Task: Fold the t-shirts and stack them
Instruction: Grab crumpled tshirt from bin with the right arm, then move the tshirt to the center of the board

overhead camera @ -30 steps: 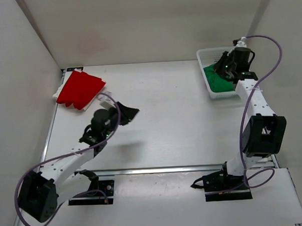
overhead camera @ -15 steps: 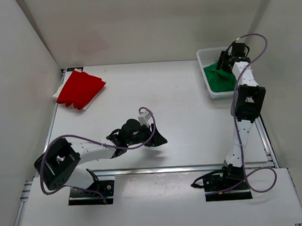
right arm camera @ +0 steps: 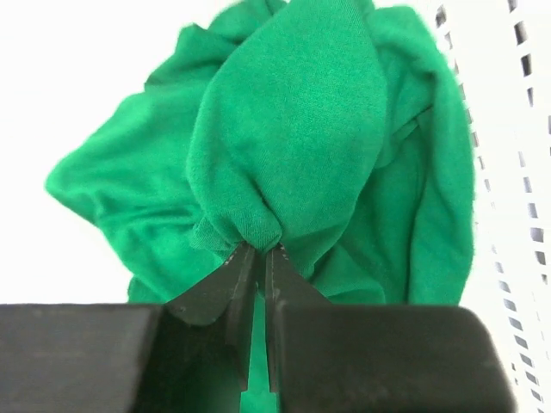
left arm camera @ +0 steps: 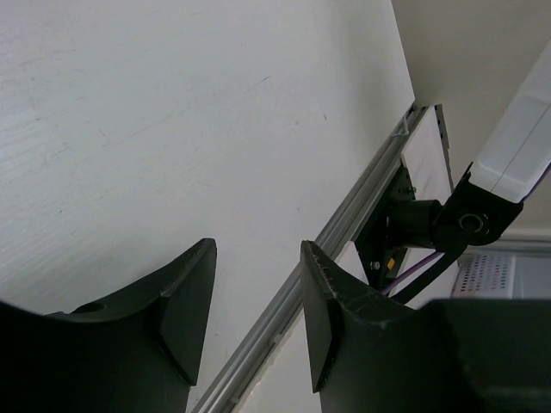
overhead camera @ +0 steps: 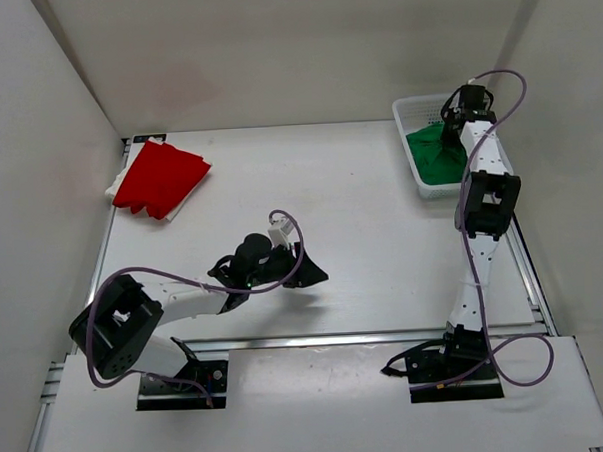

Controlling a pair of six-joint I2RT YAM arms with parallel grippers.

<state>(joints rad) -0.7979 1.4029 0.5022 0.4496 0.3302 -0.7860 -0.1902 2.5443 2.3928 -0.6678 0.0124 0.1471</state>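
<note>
1. Far left, back corner of the counter (overhead camera: 361, 213): the red t-shirt (overhead camera: 159, 179) lies folded and flat.
2. Peeking out from under its edges is a sliver of the cream-white t-shirt (overhead camera: 114, 184), so the red one sits on top.
3. Moving to the middle front: the left arm is stretched low across the counter, well apart from both shirts.
4. The left gripper (left arm camera: 258, 258) has its jaws partly spread. The wrist view shows only bare counter between them, so it is holding nothing.
5. Over to the far right: a white mesh basket (overhead camera: 412, 109) sits in the back corner, with the green t-shirt (right arm camera: 293, 129) bunched up inside it.
6. The right arm reaches straight up the right side into that basket.
7. The right gripper (right arm camera: 256, 249) is pinched tight on a gathered fold of the green cloth, and the rest of the shirt spills around the jaws in rumpled folds.
</note>
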